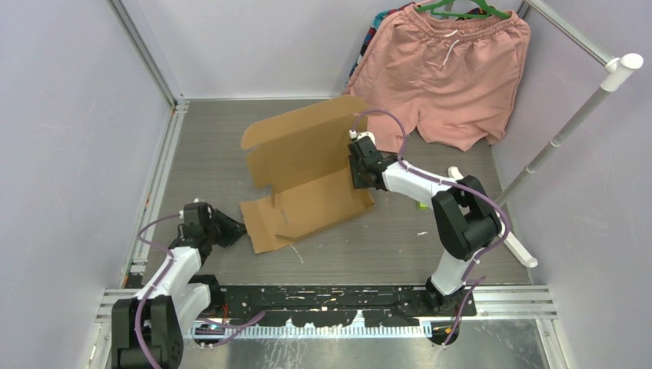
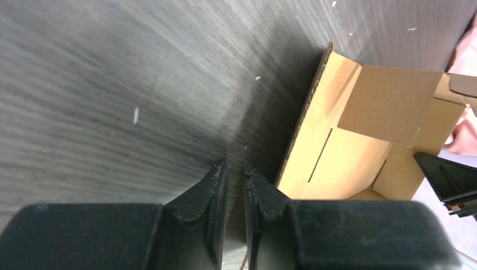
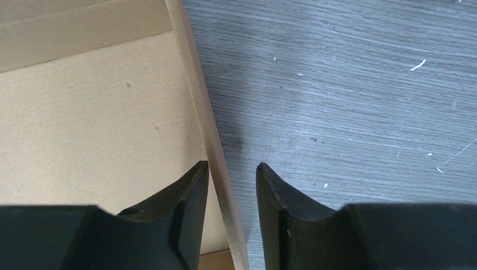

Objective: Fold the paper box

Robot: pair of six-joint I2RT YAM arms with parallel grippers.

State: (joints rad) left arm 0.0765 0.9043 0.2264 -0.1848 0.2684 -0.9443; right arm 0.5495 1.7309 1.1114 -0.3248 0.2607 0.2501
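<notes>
Your right hand (image 3: 230, 174): fingers apart, straddling the box (image 3: 101, 124) edge, not clamped. One finger touches the board face and the other stands off. In the top view that's the box's 3 o'clock edge, right where the back panel stands up.

Your left hand (image 2: 233, 169): fingers almost together, nothing seen between them. It's low over the table (image 2: 112, 84), just beside the box's 8 o'clock corner.

Box sits mid-table with the base flat, the 12 o'clock panel raised and the near flap lying flat. Shorts (image 1: 446, 77) hang at 1 o'clock, ignore.

Handling, my guess: light, stiff corrugated board that bends only on its scores and slides on the table. So pinch an edge near a crease, not mid-panel. Pin the base with the other hand or the whole sheet skates.
</notes>
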